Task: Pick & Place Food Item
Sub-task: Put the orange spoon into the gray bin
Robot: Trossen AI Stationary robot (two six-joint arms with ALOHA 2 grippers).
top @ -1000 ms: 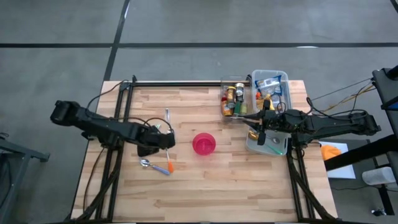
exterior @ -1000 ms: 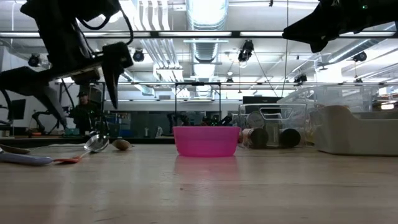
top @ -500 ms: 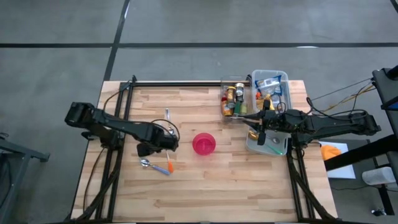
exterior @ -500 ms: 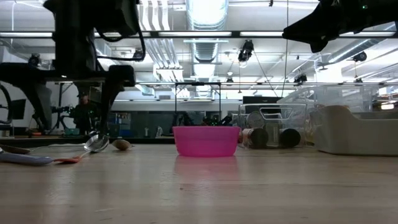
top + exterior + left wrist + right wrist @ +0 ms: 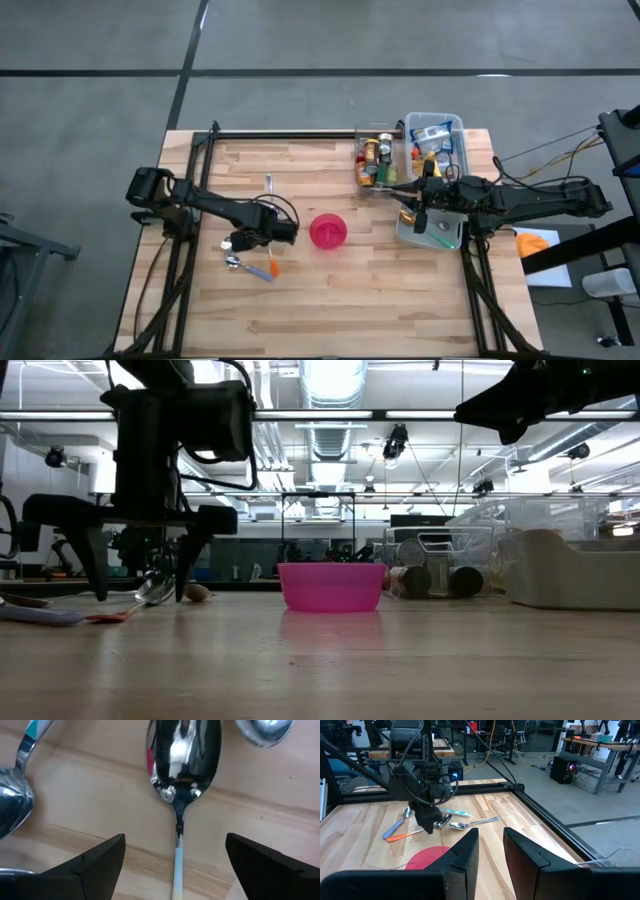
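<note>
your left gripper (image 5: 172,857) hangs fingers apart, straddling the spoon (image 5: 182,775); its handle runs straight back between them.

robotics lab: workbenches (image 5: 590,742), ceiling ducts (image 5: 330,385)

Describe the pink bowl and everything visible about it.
The pink bowl is a small round dish of plain, matte, plastic-looking pink, with low, slightly tapered walls and a flat base in the low view. It stands upright on the wooden table, near the middle, and looks empty from above. Nothing touches it: the left tool hangs just beside it over the spoons, and the clear bins lie off its other side.
</note>
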